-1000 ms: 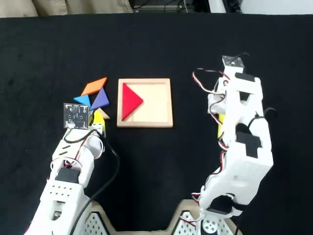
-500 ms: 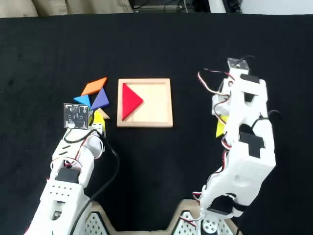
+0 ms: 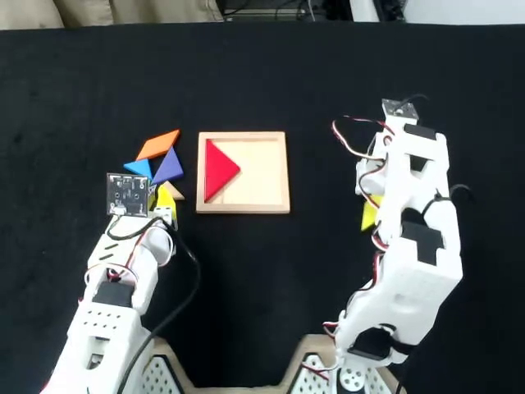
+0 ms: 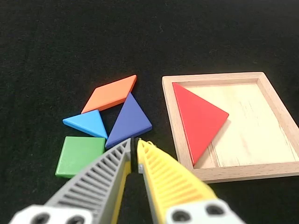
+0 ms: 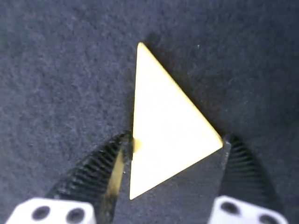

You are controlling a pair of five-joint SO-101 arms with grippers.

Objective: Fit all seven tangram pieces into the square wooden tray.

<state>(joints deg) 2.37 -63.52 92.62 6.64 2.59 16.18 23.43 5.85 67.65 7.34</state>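
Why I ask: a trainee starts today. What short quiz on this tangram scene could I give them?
1. True or false: the red triangle lies inside the wooden tray.
2. Which piece lies between the jaws of the right hand? A) green square B) yellow triangle C) orange parallelogram
3. Fill in: the tray holds ___ piece(s).
Key: 1 true; 2 B; 3 one.
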